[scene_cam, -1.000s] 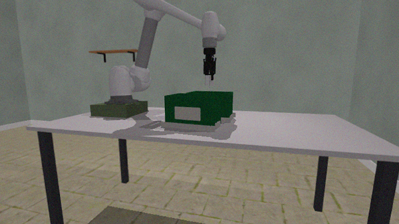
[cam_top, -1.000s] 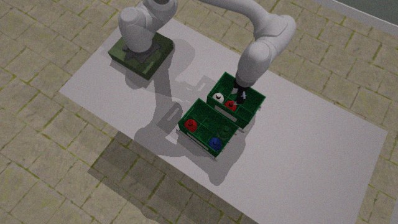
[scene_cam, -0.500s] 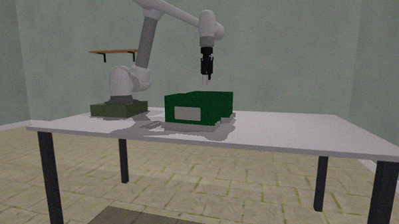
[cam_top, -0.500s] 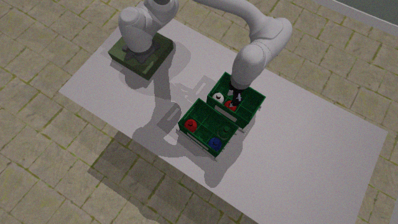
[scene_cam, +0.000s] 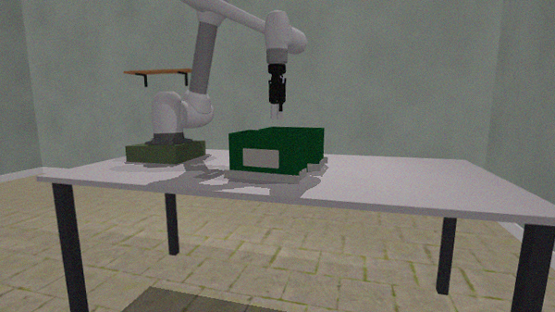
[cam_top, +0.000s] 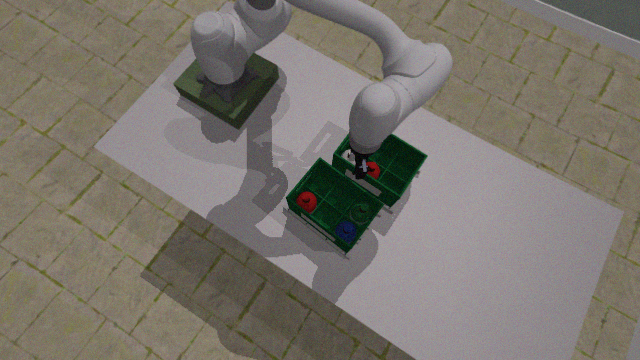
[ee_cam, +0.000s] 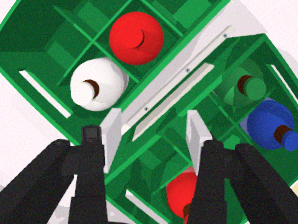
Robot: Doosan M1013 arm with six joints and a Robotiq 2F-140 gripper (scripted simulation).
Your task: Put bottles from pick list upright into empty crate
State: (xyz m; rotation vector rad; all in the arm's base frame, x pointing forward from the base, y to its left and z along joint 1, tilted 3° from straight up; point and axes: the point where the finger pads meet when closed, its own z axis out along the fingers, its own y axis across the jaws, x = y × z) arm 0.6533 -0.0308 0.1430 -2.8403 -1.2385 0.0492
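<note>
- Bottles, upper left of the wrist frame: one white bottle (cam_top: 346,155) (ee_cam: 95,85) and one red-labelled bottle (cam_top: 373,169) (ee_cam: 137,40), caps up, in the far crate (cam_top: 409,172) (scene_cam: 318,142) (ee_cam: 30,95).
- Bottles, right and lower middle: a green bottle (cam_top: 360,213) (ee_cam: 232,85), a blue bottle (ee_cam: 269,122) (cam_top: 346,232) and a second red bottle (cam_top: 306,201) (ee_cam: 181,192), in the near crate (cam_top: 295,210) (scene_cam: 258,140) (ee_cam: 175,116).
- Gripper (cam_top: 361,172) (scene_cam: 277,114) (ee_cam: 154,124): fingers parted to a middling width, nothing between them; tips above the crates, touching neither.
- Pick list: not legible in any view; ordered colors and counts cannot be told.
- Step in hand, by judgement: a carry-free shift over the crates. Best done high, then centered over one cap, fingers turned to clear neighbors before a straight descent.
- Edges: facing crate walls run diagonally, a narrow gap between; a descent off-center may strike a rim. Green and blue stand in neighboring cells, so finger room is tight there; the second red stands apart from them.
- Open room: unfilled cells in both crates; broad pale table (cam_top: 500,225) (scene_cam: 399,180) to the right, air above for retreat.
</note>
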